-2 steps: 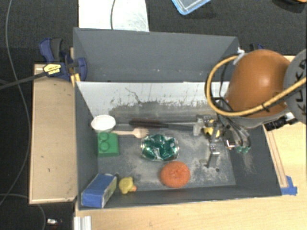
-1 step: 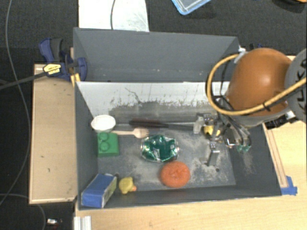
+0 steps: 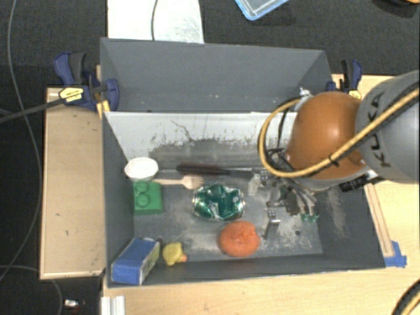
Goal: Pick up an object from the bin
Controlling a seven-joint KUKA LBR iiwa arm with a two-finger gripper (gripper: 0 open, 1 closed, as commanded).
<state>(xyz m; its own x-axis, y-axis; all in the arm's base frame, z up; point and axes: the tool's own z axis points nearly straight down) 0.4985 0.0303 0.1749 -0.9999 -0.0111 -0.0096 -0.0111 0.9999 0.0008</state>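
While the arm [image 3: 394,133] reaches in from the right of the frame, its pincer [image 3: 274,216] hangs low over the bin [image 3: 216,77] floor, right of centre. Apart or together? I cannot tell from this angle.

Now the count. One orange ball [image 3: 238,238], just beside the pincer at its lower left, is the nearest thing to it. One crumpled green can [image 3: 218,202] lies up and left of the ball, close by. One pale spoon [image 3: 187,182] lies left of the can's top, with one dark stick [image 3: 213,170] just above it along the back wall.

Further left, one white cup [image 3: 141,169] sits right above one green block [image 3: 147,197]. In the lower left corner there's one blue box [image 3: 134,261] leaning at the wall, with one yellow lump [image 3: 172,253] just beside it.

The wrist's orange cover [image 3: 325,133] and yellow cable [image 3: 264,146] hide the floor's upper right.
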